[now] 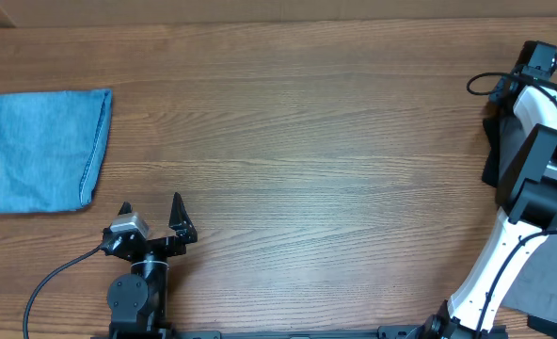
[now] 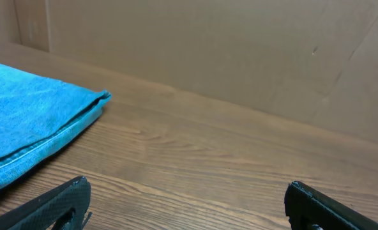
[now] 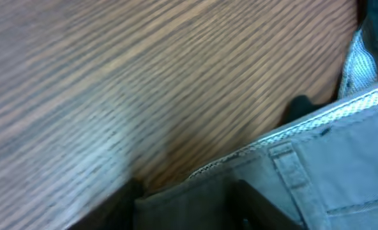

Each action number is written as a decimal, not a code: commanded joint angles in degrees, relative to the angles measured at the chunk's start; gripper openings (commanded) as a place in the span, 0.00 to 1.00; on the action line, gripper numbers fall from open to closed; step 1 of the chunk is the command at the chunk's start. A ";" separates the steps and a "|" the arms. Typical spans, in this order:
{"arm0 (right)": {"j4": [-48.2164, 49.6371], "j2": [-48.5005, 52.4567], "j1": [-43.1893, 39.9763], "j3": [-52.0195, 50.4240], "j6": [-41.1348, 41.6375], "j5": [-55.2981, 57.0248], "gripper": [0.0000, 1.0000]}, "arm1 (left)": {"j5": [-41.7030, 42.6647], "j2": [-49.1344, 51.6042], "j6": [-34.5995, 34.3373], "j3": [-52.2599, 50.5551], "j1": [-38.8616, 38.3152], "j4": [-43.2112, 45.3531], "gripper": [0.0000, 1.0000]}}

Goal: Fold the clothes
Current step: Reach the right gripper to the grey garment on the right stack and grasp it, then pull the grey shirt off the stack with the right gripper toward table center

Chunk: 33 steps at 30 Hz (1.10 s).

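- Clothes (image 3: pixel 329 179): grey cloth at the table's far right edge, lying flat and partly under the right arm (image 1: pixel 490 268). The wrist view shows its stitched waistband (image 3: pixel 265 145) running slantwise across the wood.
- Right gripper (image 3: pixel 182 199): low over the cloth, with one dark finger on each side of the waistband edge. The jaws stand part-way in, and I cannot tell whether they pinch the cloth.
- Beyond the waistband: a dark patch and a pale woven scrap, both too blurred to identify.
- Table (image 1: pixel 307 141): brown wood-grain top with the grain running left to right. The broad middle lies between the two arms.
- Left gripper (image 1: pixel 151 202): at the near left edge, well apart from the clothes, jaws spread wide and holding nothing.
- Cable (image 1: pixel 53 278): black, curving from the left arm toward the near edge.
- Denim (image 1: pixel 43 151): light blue, folded into a rectangle at the far left, beyond the left gripper and not touching it.
- Wall (image 2: pixel 240 57): plain brown panel rising directly behind the table.
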 commanded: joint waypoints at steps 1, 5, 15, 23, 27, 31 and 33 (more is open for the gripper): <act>-1.88 2.34 0.79 -0.35 0.11 9.84 0.45 | -0.74 -0.17 1.29 -0.17 0.35 0.20 1.00; -1.55 -2.03 1.79 -0.35 0.35 10.71 0.44 | -0.74 -0.17 1.27 -0.17 0.35 0.20 1.00; -3.02 -15.76 3.21 0.02 1.70 10.73 0.04 | -0.74 -0.17 1.29 -0.17 0.35 0.20 1.00; -10.25 -28.87 3.54 0.02 1.84 8.79 0.04 | -0.74 -0.17 1.27 -0.17 0.35 0.20 1.00; -13.00 -38.99 4.81 0.02 1.77 -1.16 0.04 | -0.74 -0.17 1.29 -0.17 0.35 0.20 1.00; -15.08 -49.86 7.96 0.02 0.09 -14.27 0.04 | -0.74 -0.17 1.29 -0.17 0.35 0.20 1.00; -15.85 -54.03 10.69 0.02 0.07 -19.96 0.04 | -0.74 -0.17 1.27 -0.17 0.35 0.20 1.00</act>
